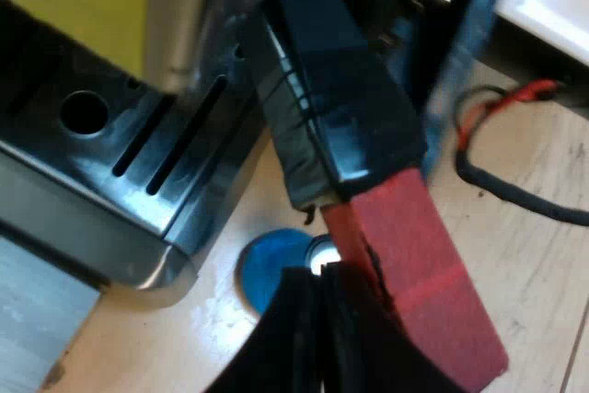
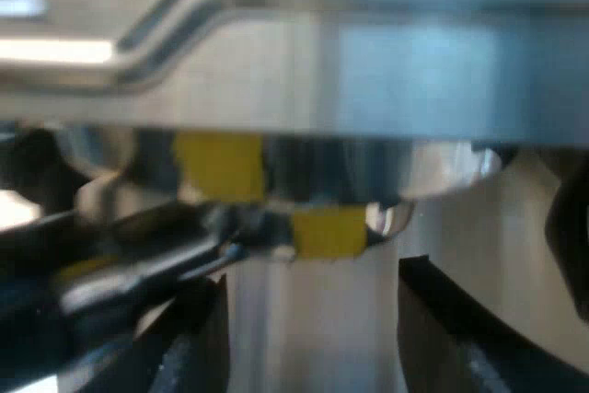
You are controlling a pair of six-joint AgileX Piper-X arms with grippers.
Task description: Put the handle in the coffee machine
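the left gripper (image 1: 317, 338) sits right at the red end (image 1: 414, 273) of the holder (image 1: 340, 108). whether it clasps that end or only lies against it, i cannot tell. from the gripper the holder's dark handle runs away and upward toward the espresso machine (image 1: 189, 16), clear of the table (image 1: 525, 264). under the handle, just beyond the gripper, a blue tamper (image 1: 271, 269) lies on the wood. near the tamper is the machine's drip tray (image 1: 138, 172), a slotted steel top in a metal rim; what lies under the slots is hidden.

the right gripper (image 2: 313, 356) is released, its fingers (image 2: 189, 352) spread wide with nothing between them. it faces the underside of the machine's front, straight ahead of a round metal part (image 2: 276, 167). a dark bar (image 2: 138, 278) reaches from that part past one finger. what the round part holds is hidden.
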